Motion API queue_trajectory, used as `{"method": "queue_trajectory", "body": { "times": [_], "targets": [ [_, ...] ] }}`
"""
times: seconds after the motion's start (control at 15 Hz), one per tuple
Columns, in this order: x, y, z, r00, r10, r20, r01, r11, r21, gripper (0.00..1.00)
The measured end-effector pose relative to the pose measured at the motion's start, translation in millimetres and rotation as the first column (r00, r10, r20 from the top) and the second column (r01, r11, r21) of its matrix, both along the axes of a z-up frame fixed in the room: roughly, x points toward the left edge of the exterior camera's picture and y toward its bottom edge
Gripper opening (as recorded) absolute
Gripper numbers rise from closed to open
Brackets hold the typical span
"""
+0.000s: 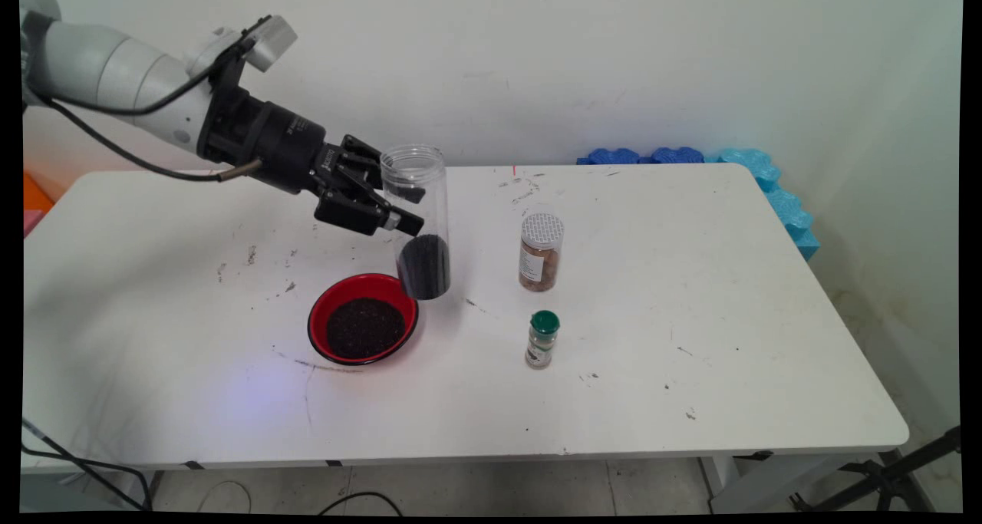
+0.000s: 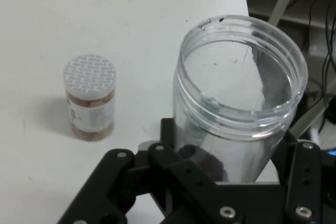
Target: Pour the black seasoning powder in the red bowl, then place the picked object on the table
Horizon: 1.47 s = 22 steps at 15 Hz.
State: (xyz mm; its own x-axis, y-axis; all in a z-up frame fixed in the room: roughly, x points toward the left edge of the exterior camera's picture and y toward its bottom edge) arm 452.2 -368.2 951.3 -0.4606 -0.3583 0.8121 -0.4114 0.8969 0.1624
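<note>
**Gripper clamped on the open clear jar above the table**

We saw the black gripper (image 1: 387,205) closed around a tall clear jar (image 1: 418,217), its fingers pressed against the jar's sides about midway up. The jar was upright, or very nearly so, had no lid, and carried a dark granular fill in its lower part. In the hand view the jar's open mouth (image 2: 241,72) sat just above the gripper's linkage (image 2: 210,192), with the dark contents visible through the wall lower down.

Just beside the jar's base, to the picture's left and nearer the camera, a red bowl (image 1: 363,328) held the same sort of dark grains (whether jar and bowl touched, we could not tell). To the jar's right stood a spice jar with a white perforated cap (image 1: 541,252) and brownish contents, also seen in the hand view (image 2: 90,97). Nearer the camera than that stood a small green-capped shaker (image 1: 542,340). All of it but the held jar was on the white table (image 1: 729,317)
</note>
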Motion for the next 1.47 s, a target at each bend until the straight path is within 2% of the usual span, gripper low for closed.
{"method": "queue_trajectory", "body": {
  "times": [0.2,0.47,1.13,1.47],
  "targets": [
    [-2,3,0,0.998,-0.060,0.035,0.063,0.994,-0.089,0.00],
    [-4,5,0,0.993,-0.093,0.067,0.102,0.984,-0.148,0.00],
    [-9,0,-5,0.993,-0.072,0.093,0.087,0.981,-0.174,0.00],
    [-20,-9,-20,0.995,-0.045,0.085,0.060,0.983,-0.175,0.00]
  ]
}}
